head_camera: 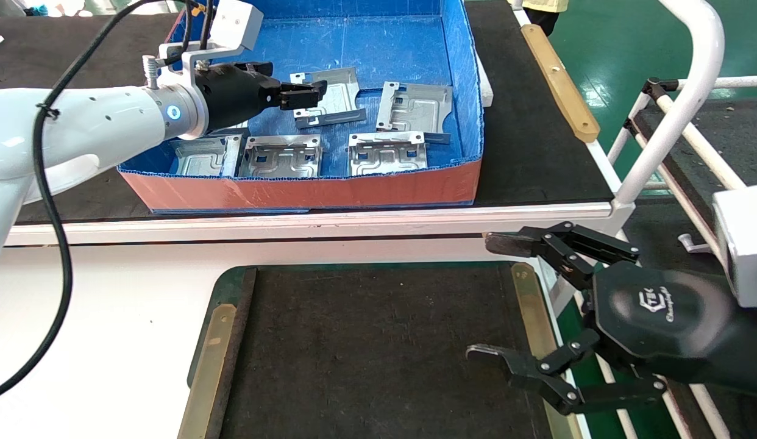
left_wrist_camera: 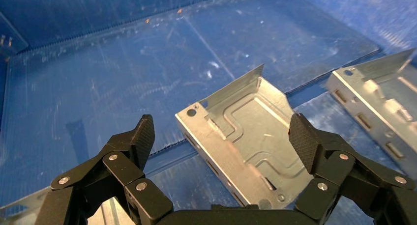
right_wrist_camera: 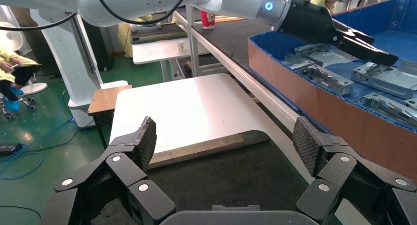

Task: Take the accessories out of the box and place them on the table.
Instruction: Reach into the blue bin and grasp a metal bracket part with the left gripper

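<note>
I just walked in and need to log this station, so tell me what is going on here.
The left end effector is reaching into the blue box, open around one of the silvery metal plates in the back row, not yet closed on it. Five plates show in the box in the head view, and another may be hidden under the arm. The dark table mat in front holds none yet. The right end effector hovers open at the mat's right edge.

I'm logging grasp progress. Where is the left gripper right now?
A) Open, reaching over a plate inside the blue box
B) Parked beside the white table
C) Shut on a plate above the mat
A: the left gripper is open inside the box, its fingers either side of a plate.
</note>
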### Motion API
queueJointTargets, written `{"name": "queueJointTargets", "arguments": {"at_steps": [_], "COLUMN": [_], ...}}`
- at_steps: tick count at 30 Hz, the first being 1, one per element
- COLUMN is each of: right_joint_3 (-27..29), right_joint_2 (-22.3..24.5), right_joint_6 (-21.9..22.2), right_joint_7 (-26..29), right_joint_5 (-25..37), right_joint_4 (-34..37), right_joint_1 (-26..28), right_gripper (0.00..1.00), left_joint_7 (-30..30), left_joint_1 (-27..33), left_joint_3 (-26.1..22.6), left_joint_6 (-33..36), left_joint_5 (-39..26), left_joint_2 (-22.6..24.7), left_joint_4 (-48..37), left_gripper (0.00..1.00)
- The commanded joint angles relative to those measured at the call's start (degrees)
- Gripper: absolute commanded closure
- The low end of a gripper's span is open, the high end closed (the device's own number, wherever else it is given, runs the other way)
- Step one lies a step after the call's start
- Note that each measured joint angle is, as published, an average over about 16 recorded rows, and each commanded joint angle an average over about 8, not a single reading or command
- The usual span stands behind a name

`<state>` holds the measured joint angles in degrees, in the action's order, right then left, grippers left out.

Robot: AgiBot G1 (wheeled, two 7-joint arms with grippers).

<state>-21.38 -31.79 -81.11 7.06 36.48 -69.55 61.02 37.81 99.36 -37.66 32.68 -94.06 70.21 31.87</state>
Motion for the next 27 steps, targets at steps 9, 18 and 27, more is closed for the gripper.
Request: {"name": "queueJointTargets", "arguments": {"at_steps": [9, 18, 27], "right_joint_3": [0.0, 0.0, 0.0], "right_joint_2": [0.0, 0.0, 0.0], "right_joint_6": [0.0, 0.0, 0.0], "right_joint_7": [0.0, 0.0, 0.0], "right_joint_5": [0.0, 0.0, 0.0], "right_joint_4": [0.0, 0.0, 0.0], "right_joint_1": [0.0, 0.0, 0.0], "right_gripper": [0.00, 0.00, 0.92], "left_joint_7": [4.2, 8.0, 10.1], "left_joint_1": [0.3, -0.3, -0.4], "left_joint_3": [-1.3, -2.4, -3.2], "left_joint_6": [-1.7, -2.1, -3.2], "left_joint_5": [-2.9, -5.1, -7.0], "left_joint_2": [0.9, 1.0, 1.6], "left_joint_4": [-0.9, 0.0, -0.1], "left_gripper": [0.00, 0.00, 0.44]}}
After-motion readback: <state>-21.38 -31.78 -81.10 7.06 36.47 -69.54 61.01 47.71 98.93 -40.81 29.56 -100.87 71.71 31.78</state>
